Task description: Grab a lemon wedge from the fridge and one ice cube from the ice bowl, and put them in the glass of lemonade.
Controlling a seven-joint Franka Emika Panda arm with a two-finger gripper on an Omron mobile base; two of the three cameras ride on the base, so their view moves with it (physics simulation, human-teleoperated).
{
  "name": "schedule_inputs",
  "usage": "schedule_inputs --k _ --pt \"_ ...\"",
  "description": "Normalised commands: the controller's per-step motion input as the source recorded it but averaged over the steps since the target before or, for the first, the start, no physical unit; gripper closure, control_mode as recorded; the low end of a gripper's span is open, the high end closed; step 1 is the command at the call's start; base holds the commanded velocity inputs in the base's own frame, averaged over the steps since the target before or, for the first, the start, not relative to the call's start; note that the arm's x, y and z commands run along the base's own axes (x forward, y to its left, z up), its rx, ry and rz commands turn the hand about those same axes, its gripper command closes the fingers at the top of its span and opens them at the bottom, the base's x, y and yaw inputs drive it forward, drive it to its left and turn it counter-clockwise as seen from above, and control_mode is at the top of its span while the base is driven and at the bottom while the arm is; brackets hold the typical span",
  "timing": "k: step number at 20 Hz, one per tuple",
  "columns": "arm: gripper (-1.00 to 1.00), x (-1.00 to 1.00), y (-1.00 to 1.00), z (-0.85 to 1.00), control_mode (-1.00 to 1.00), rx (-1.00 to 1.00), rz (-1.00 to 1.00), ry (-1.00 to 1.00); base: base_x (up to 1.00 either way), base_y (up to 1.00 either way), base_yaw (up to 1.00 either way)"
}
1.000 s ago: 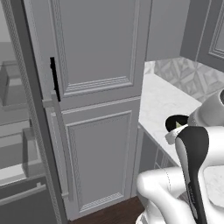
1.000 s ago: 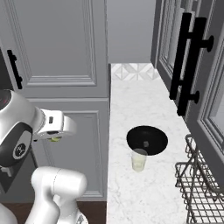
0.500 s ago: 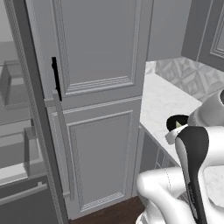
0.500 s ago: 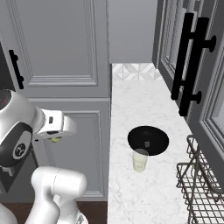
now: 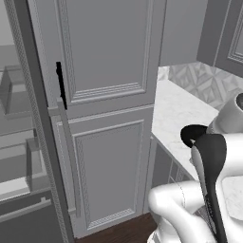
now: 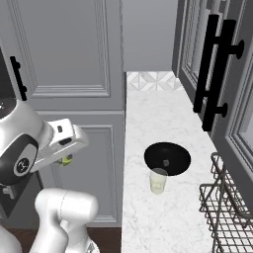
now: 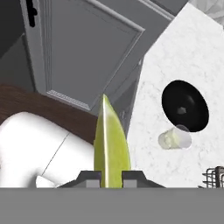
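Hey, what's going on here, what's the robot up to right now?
The robot arm has a lemon wedge pinched in its jaws, the gripper shut on it, held out off the counter's edge in front of the grey cabinet. On the marble counter the glass of lemonade stands right beside the black ice bowl, with a wire rack further along. The wedge is not yet in the glass.

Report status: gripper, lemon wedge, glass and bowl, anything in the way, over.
Gripper shut on lemon wedge, off the counter's edge. Glass of lemonade upright beside ice bowl. Nothing between wedge and glass, over.
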Motion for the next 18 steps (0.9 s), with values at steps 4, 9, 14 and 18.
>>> schedule_inputs --k 4,9,14,18 --pt "1.00 -0.25 -0.45 0.00 -1.00 -0.39 0.47 0.13 0.00 0.00 0.00" --pt "1.00 -0.22 -0.63 0.00 -1.00 -0.42 0.50 0.20 0.00 0.00 0.00" --pt "1.00 -0.02 -0.53 0.00 -1.00 -0.48 0.47 0.36 0.00 0.00 0.00" --pt "1.00 0.00 -0.18 -0.21 -1.00 -0.46 0.49 0.51 0.00 0.00 0.00"
